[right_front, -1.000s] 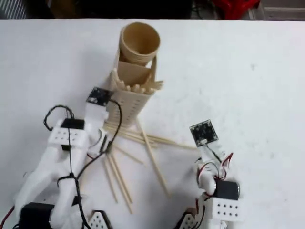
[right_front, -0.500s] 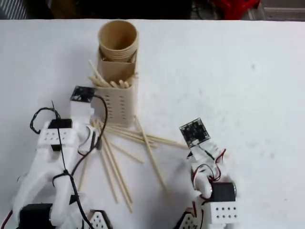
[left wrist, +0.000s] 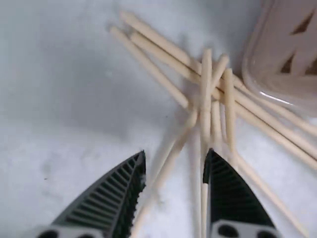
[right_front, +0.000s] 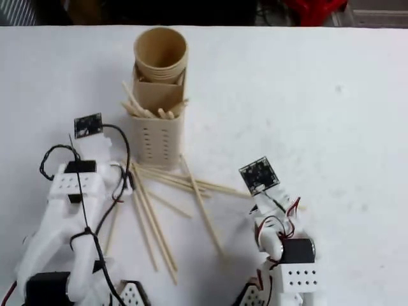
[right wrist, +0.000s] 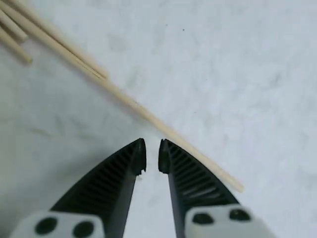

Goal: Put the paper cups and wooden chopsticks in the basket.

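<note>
Straddling chopsticks [left wrist: 205, 94], left pincer [left wrist: 174, 154] spread apart; right pincer [right wrist: 151, 148] nearly together, empty, beside chopstick [right wrist: 148, 115].

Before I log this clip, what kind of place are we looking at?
Probably a robotics lab or hobby workbench: a plain white table, a left arm and right arm with exposed wiring, and staged props, a basket holding paper cups with chopsticks scattered beside it.
</note>
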You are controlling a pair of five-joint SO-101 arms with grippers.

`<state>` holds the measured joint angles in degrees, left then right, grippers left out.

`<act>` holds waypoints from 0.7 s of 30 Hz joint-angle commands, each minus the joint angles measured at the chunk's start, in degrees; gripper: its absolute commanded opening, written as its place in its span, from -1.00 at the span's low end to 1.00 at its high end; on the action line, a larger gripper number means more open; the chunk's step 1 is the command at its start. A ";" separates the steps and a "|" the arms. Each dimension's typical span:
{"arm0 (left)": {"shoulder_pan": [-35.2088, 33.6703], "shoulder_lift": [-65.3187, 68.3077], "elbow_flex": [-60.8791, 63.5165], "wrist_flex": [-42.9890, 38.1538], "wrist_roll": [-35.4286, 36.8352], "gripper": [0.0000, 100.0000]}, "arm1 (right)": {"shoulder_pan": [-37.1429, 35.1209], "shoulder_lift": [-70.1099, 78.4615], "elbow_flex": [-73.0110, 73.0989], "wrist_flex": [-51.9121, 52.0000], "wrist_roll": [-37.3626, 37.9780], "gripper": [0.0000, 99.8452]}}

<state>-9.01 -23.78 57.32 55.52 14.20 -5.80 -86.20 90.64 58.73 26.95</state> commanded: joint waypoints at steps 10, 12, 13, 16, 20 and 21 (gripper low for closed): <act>5.76 -1.54 0.00 -4.04 5.01 -0.59 | -0.13 0.22 -2.46 -0.57 -0.70 -0.87; 7.52 -1.54 0.00 -4.04 5.01 -0.59 | -0.13 0.22 -2.46 -0.57 -0.70 -0.87; 7.96 -1.54 0.00 -4.04 5.01 -0.59 | -0.04 0.22 -2.46 -0.57 -0.70 -0.87; 7.87 -1.27 0.18 -4.04 5.01 -0.59 | -0.04 0.22 -2.46 -0.57 -0.70 -0.87; 6.90 4.44 1.23 -8.70 5.19 -0.59 | -0.04 0.22 -2.46 -0.57 -0.70 -0.87; 6.55 6.37 0.70 -8.97 5.19 -0.59 | -0.04 0.22 -2.46 -0.57 -0.70 -0.87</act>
<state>-1.89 -22.11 58.64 50.42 18.68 -5.80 -86.20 90.64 58.73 26.77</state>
